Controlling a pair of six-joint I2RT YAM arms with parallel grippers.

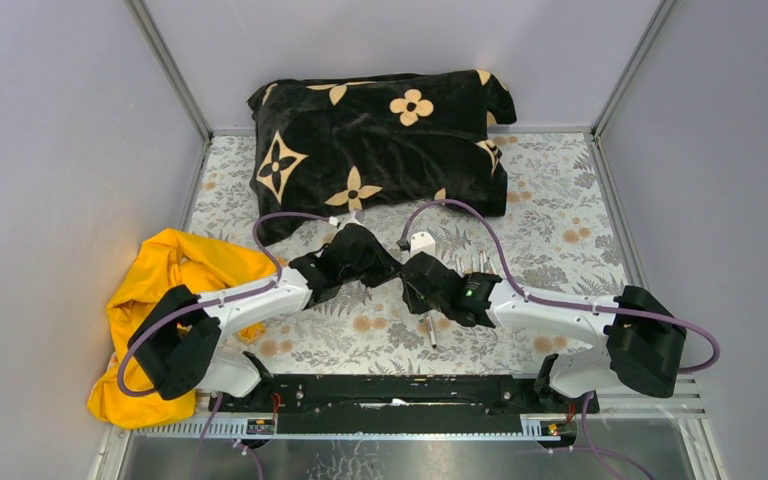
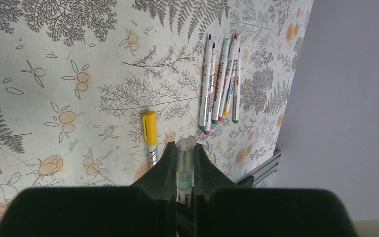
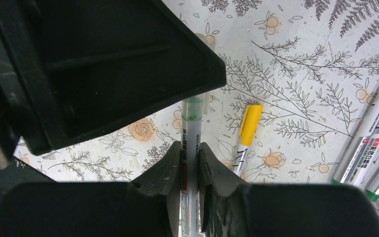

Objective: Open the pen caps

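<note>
My left gripper is shut on the translucent green-tinted pen cap of a whitish pen. My right gripper is shut on the same pen's barrel. The cap sits against the barrel end, partly under the left gripper's black body. In the top view both grippers, left and right, meet at mid-table. A pen with a yellow cap lies on the table beside them and also shows in the right wrist view. Several pens lie in a row; no loose caps show.
A black blanket with tan flower motifs lies at the back. A yellow cloth is bunched at the left beside the left arm. Grey walls close in three sides. The row of pens lies just right of the grippers.
</note>
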